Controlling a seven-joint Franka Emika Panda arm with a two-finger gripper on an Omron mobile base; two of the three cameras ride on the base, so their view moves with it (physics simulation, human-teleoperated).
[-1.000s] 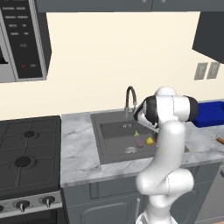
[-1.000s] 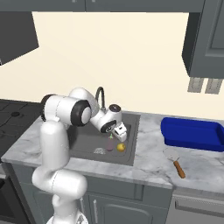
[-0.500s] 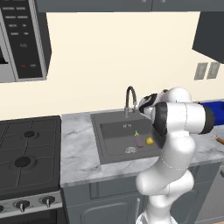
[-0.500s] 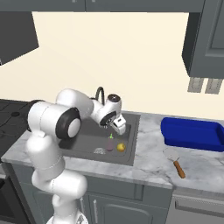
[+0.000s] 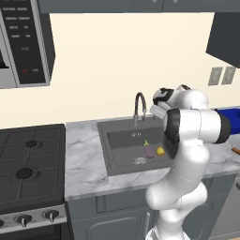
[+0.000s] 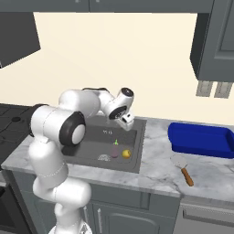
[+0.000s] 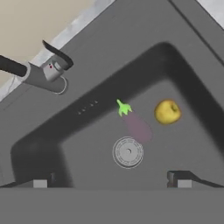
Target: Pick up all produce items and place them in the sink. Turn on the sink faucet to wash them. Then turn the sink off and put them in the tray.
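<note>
With eggplant [image 7: 136,124] and apple [image 7: 167,111] lying in the sink [image 7: 183,78], the wide-open, empty jaws should nudge the faucet [image 7: 41,75] handle gently sideways.

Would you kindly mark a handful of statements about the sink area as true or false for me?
1. The eggplant and the yellow fruit both lie in the sink. True.
2. The blue tray holds the yellow fruit. False: the fruit lies in the basin; nothing shows in the tray.
3. The gripper is clamped on the eggplant. False: it hangs open above the basin, holding nothing.
4. The eggplant lies between the drain and the yellow fruit. True.
5. The faucet stands at the sink's back edge. True.
</note>
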